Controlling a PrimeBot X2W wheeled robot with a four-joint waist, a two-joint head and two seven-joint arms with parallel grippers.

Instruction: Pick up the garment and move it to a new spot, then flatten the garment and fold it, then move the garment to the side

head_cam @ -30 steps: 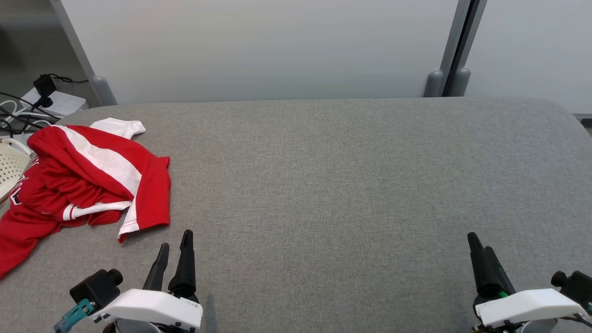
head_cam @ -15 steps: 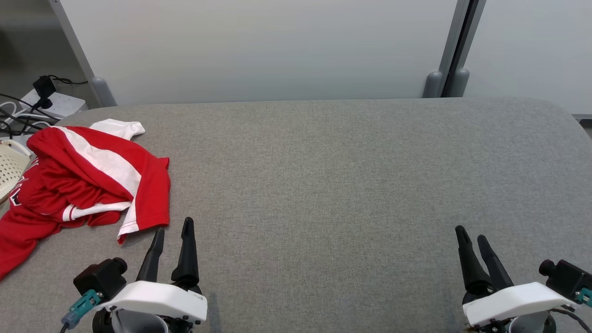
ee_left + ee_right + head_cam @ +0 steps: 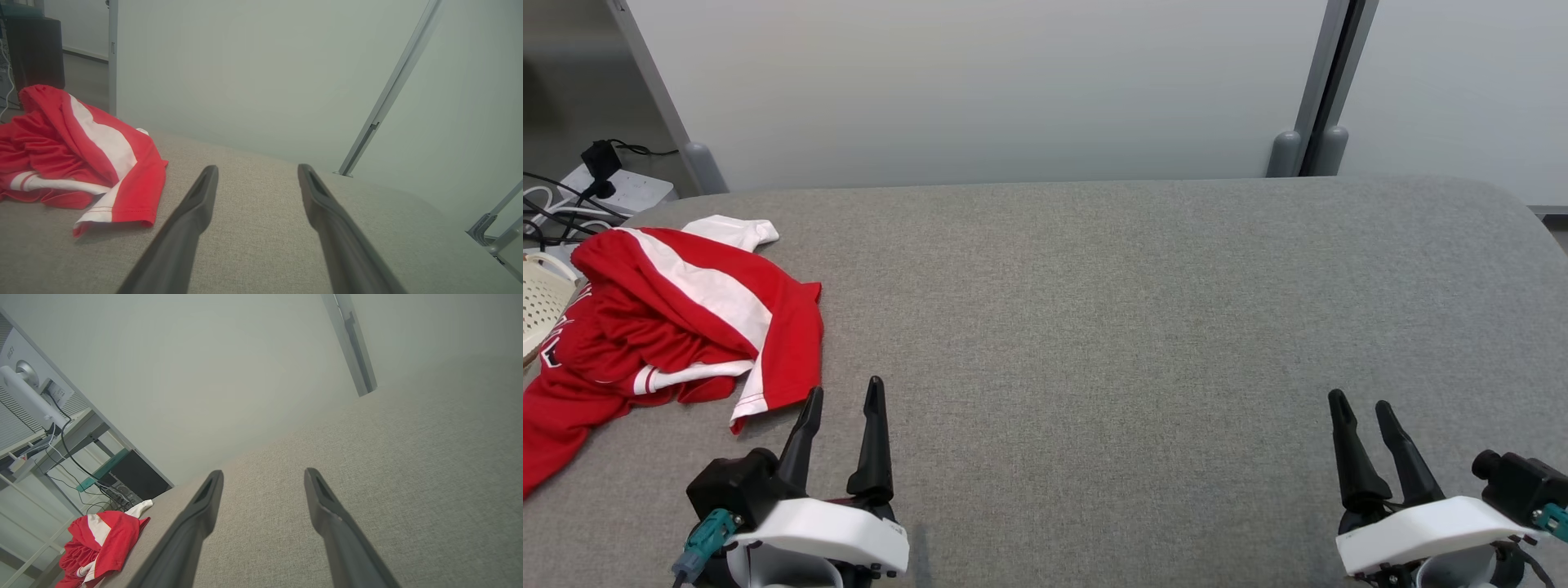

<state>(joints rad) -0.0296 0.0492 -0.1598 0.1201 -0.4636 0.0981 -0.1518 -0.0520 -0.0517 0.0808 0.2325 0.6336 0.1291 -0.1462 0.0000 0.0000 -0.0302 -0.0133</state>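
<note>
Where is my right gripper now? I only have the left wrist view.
Observer: The right gripper is open over the near right of the table, far from the garment.
Operator: Does the garment extend past my left edge?
Observer: Yes, in the head view a red part trails toward the table's near left.
Operator: Anything beside it there?
Observer: A pale perforated basket sits right at its left side.
</note>
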